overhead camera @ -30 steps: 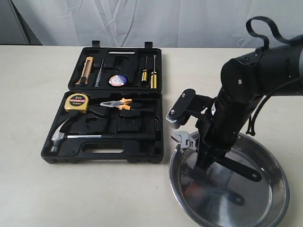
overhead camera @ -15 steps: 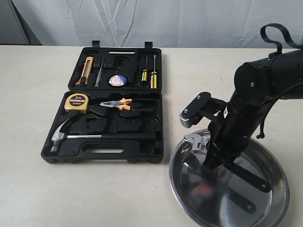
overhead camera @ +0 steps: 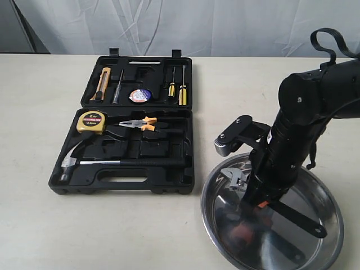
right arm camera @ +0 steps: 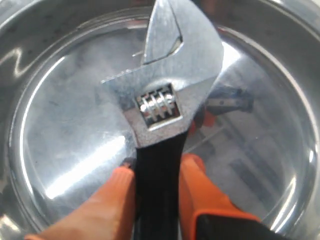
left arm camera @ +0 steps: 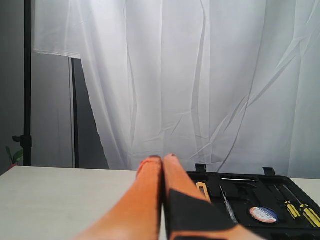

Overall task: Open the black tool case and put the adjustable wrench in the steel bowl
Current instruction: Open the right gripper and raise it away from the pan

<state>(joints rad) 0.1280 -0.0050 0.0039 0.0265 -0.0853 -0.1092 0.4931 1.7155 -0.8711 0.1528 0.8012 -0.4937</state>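
Note:
The black tool case lies open on the table, lid flat behind it; its far part shows in the left wrist view. The steel bowl sits at the front right. My right gripper is shut on the black handle of the adjustable wrench, holding it low inside the bowl. In the exterior view the wrench's silver head shows over the bowl's left part and the handle end sticks out to the right. My left gripper is shut on nothing, raised beside the case.
The case holds a claw hammer, a yellow tape measure, orange-handled pliers, a utility knife, screwdrivers and a tape roll. The right arm rises over the bowl. A white curtain hangs behind the table.
My right gripper carried the wrench rightward from the bowl's left rim and lowered it into the bowl. The case and the left gripper stayed still.

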